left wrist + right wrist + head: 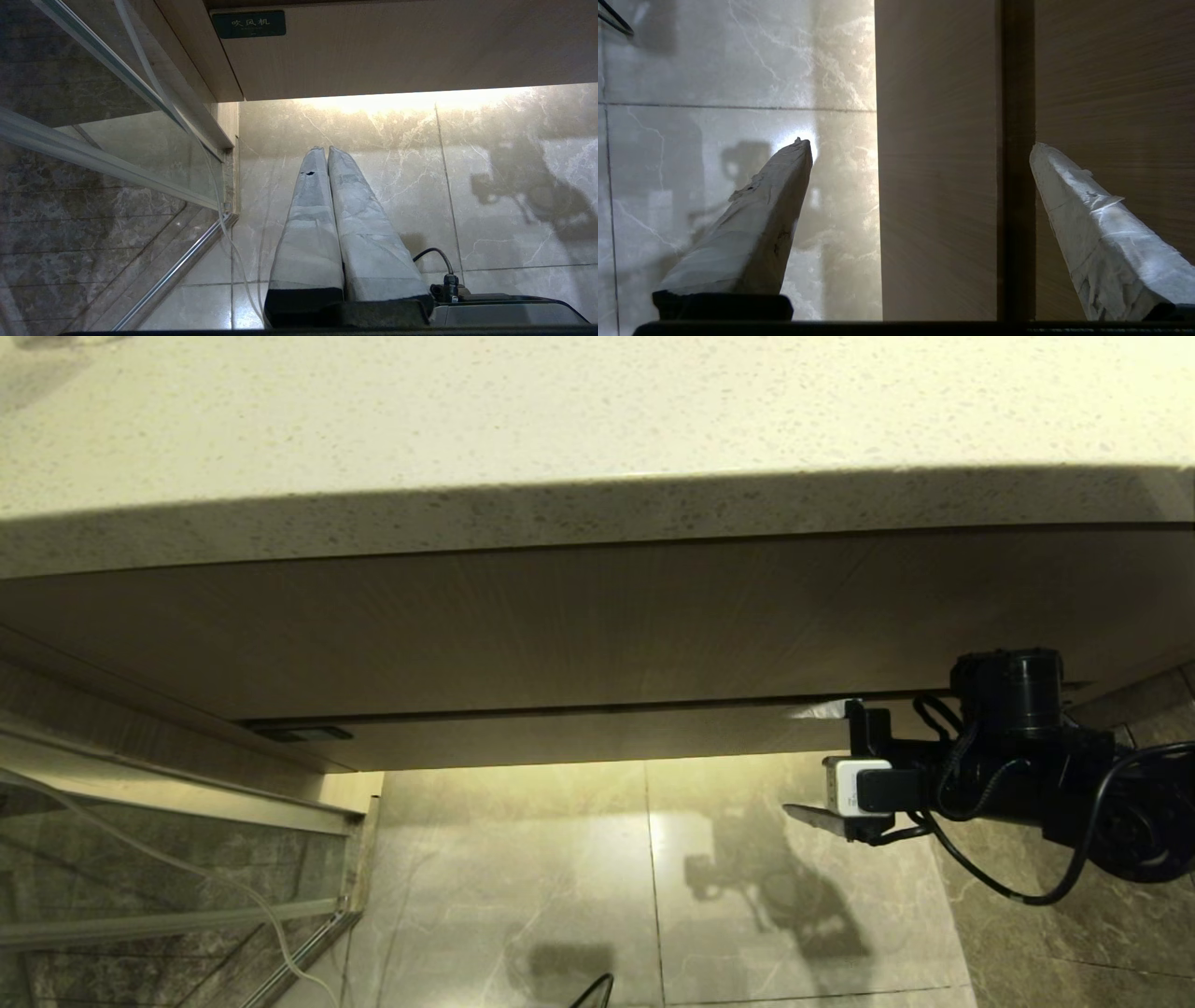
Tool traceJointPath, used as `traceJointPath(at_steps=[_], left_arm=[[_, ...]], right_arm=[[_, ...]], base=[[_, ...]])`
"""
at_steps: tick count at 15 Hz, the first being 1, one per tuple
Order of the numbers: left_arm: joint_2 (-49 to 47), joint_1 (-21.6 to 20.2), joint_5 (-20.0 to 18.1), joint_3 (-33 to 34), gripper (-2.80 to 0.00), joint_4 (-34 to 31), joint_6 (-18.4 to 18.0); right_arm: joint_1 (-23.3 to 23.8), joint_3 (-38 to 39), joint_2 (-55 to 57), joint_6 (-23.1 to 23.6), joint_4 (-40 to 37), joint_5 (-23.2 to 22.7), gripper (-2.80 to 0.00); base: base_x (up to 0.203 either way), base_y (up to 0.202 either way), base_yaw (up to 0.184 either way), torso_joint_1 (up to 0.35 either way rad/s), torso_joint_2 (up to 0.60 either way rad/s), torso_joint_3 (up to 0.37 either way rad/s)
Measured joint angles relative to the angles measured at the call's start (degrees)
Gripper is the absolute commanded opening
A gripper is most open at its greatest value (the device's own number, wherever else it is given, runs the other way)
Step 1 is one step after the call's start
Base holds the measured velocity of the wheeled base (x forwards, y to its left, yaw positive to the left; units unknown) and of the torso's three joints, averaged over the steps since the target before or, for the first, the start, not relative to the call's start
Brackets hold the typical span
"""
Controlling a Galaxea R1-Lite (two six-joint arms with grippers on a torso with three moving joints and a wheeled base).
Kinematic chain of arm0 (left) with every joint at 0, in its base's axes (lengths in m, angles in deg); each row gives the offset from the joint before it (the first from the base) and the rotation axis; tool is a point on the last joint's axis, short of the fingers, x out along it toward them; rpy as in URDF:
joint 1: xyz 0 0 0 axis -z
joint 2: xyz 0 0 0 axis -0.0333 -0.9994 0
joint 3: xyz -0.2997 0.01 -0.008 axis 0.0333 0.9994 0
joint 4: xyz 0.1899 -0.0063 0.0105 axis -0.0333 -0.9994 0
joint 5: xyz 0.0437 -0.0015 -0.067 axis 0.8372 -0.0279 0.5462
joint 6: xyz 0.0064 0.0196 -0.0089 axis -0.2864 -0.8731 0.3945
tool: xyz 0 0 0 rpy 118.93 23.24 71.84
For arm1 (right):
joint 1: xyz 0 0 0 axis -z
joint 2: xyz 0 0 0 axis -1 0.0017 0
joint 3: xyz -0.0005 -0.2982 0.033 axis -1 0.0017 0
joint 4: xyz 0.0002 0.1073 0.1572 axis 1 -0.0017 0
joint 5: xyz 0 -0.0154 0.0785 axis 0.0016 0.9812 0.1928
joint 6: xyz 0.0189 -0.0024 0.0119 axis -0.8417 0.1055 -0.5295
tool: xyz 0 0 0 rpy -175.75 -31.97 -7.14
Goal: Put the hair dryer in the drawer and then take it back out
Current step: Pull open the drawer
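A glass panel [168, 859] in a metal frame stands at the far left over the marble floor [523, 859], a thin clear tube [196, 154] trailing down its face. Just to its right, the closed drawer [579, 735] shows only its narrow wood-grain front, a small dark label [303, 734] fixed near its left end. Above it runs the taller wood-grain panel [560, 625], topped by the speckled stone table [560, 420]. The left gripper [322, 154] hangs low over the floor tiles below the drawer's left end, its two wrapped fingers [308, 219] pressed together on nothing. Farther right, the robot's shadow falls across the pale tiles. At the right end of the drawer front, the right gripper [817, 761] is turned on its side, its fingers [752, 224] spread wide and empty: one lies against the seam between drawer and panel, the other hangs below the drawer's lower edge, so the pair straddles the narrow front. The hair dryer appears in none of the three views; with the drawer shut, its whereabouts cannot be told.
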Motion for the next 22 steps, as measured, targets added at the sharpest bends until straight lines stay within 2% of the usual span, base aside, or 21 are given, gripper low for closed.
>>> traceJointPath(at_steps=[6,9,12,22], left_arm=[[0.0,0.0,0.0,0.0,-2.8,0.0,-0.05],[0.0,0.0,0.0,0.0,-2.8,0.0,0.0],[0.0,0.0,0.02,0.0,-2.8,0.0,-0.02],[0.0,0.0,0.0,0.0,-2.8,0.0,-0.01]], right_arm=[[-0.72,-1.61,3.82,-0.79,1.69,1.3,0.0],[-2.07,-1.85,5.5,-3.04,6.42,4.33,0.0],[-3.19,-2.19,6.71,-4.41,7.89,6.48,0.0],[-3.73,-2.82,9.56,-4.98,10.47,6.6,0.0]], base=[[0.0,0.0,0.0,0.0,0.0,0.0],[0.0,0.0,0.0,0.0,0.0,0.0],[0.0,0.0,0.0,0.0,0.0,0.0],[0.0,0.0,0.0,0.0,0.0,0.0]])
